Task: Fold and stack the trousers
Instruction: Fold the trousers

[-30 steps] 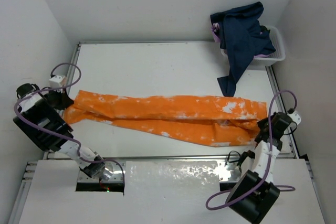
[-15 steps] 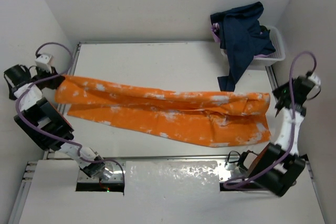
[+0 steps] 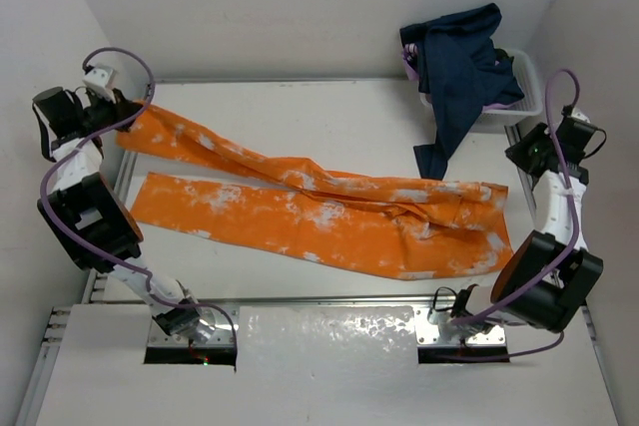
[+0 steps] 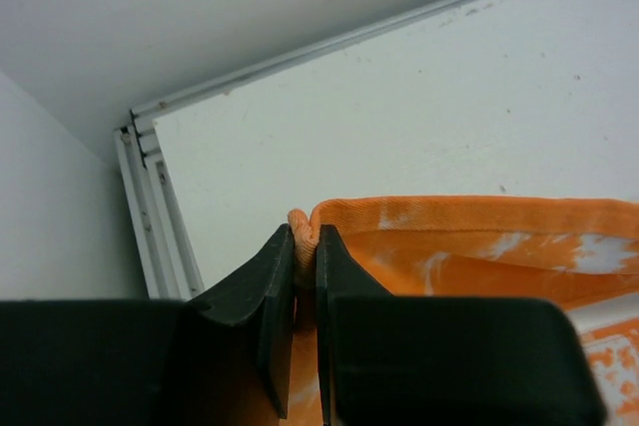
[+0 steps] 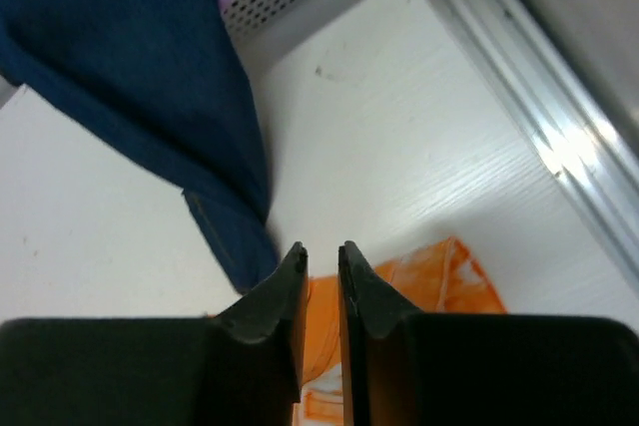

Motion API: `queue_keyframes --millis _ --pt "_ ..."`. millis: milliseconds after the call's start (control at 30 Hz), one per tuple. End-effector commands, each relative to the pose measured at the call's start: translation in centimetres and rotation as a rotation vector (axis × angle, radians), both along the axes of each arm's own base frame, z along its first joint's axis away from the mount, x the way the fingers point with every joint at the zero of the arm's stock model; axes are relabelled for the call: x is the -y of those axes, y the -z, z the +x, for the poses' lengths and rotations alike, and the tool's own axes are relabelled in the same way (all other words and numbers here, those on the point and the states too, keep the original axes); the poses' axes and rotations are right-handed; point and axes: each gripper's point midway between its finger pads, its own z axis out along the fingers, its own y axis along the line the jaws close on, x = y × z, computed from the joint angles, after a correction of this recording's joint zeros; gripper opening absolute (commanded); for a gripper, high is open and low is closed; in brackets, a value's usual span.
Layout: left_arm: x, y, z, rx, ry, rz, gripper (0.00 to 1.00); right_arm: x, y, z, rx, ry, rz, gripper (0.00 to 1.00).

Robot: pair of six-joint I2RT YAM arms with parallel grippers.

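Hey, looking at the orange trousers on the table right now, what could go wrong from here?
The left gripper pinches only a thin bit of hem on the trousers, so the cloth could slip out. Their right end lies free, clear of the right gripper, so a pull may drag or skew them. The navy garment hanging from the basket reaches down near that end and might snag.

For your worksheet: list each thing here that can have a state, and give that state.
trousers: spread lengthwise, one leg end gripped.
left gripper: shut on the trousers.
right gripper: slightly open, empty.
blue garment: draped over the basket.
basket: upright, holding clothes.
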Motion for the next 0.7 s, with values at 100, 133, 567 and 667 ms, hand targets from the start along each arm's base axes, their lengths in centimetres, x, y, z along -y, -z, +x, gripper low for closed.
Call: queue_keyframes --millis 100,133,567,667 --pt "2.1 1.4 -3.6 -0.035 0.072 0.064 0.00 -3.3 -4.0 -3.0 -0.058 -0.014 0.066 0.59" --pt "2.5 1.2 -4.0 -0.039 0.081 0.069 0.00 -4.2 -3.4 -4.9 -0.133 0.006 0.118 0.66" --pt "3.5 2.9 -5.4 -0.120 0.106 0.022 0.00 -10.6 2.0 -11.0 -0.265 0.240 0.569 0.97" --pt "3.3 3.0 -5.3 -0.129 0.105 0.020 0.00 -10.2 2.1 -10.3 -0.262 0.298 0.594 0.99"
